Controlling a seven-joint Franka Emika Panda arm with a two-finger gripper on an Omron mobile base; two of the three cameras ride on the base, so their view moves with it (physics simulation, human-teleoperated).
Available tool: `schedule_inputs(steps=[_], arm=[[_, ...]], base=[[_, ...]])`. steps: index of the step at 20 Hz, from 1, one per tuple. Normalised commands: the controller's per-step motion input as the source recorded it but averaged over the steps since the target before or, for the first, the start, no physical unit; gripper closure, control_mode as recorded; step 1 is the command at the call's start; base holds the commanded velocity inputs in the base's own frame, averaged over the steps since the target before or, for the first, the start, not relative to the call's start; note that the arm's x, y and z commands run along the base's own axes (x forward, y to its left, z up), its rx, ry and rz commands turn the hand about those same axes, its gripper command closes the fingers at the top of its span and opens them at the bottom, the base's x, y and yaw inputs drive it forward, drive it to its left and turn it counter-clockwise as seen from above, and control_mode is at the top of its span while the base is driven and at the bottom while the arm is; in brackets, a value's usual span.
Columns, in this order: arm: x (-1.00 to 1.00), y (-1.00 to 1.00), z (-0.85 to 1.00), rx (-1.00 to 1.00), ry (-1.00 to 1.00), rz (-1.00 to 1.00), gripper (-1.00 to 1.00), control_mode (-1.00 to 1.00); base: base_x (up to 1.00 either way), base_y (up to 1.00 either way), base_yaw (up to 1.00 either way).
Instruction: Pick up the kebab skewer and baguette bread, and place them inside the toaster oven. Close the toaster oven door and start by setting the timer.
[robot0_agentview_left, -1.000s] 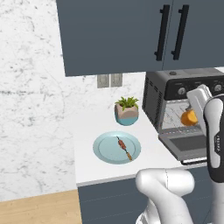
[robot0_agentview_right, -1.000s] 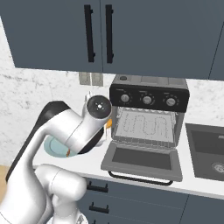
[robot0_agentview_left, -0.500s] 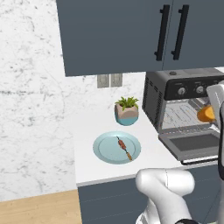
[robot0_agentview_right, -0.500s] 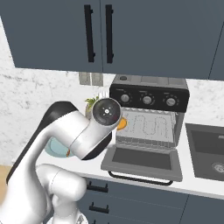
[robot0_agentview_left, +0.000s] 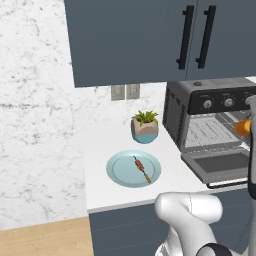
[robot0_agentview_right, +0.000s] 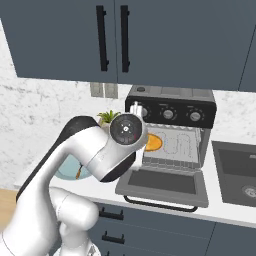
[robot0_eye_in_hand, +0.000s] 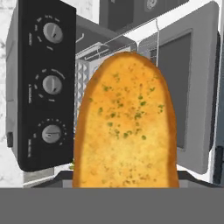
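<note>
Moved right and toward the toaster oven (robot0_agentview_left: 210, 130) since a second ago: baguette bread (robot0_agentview_left: 243, 128) went from in front of the oven's left edge to level with the rack opening, now at the frame's 3 o'clock edge in left base view. Scene otherwise unchanged, base static.

Right base view: baguette bread (robot0_agentview_right: 152, 143) pokes out from behind the wrist at the cavity mouth, above the toaster oven door (robot0_agentview_right: 162, 185), which lies dropped flat. Gripper hidden behind the wrist there.

Hand view: baguette bread (robot0_eye_in_hand: 126, 127) fills centre, face-on; knob panel at 9 o'clock, door (robot0_eye_in_hand: 186, 92) at 3 o'clock, wire rack behind. Fingers hidden under the loaf; opening cannot be read, though loaf rides with the hand.

Left base view adds: kebab skewer (robot0_agentview_left: 142, 169) lying on light blue plate (robot0_agentview_left: 120, 170), well apart from oven; potted plant (robot0_agentview_left: 145, 127) at plate's 12 o'clock.
</note>
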Motion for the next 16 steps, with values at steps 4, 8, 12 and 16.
schedule_inputs(steps=[4, 8, 12, 16], arm=[[0.23, -0.47, -0.08, -0.03, 0.0, -0.15, 1.0, -1.0], [0.12, -0.4, -0.17, -0.06, 0.0, -0.04, 1.0, -1.0], [0.07, -0.28, -0.28, -0.06, 0.0, 0.02, 1.0, -1.0], [0.24, -0.26, -0.19, -0.01, 0.0, 0.1, 1.0, -1.0]], base=[[0.0, 0.0, 0.0], [0.0, 0.0, 0.0], [0.0, 0.0, 0.0], [0.0, 0.0, 0.0]])
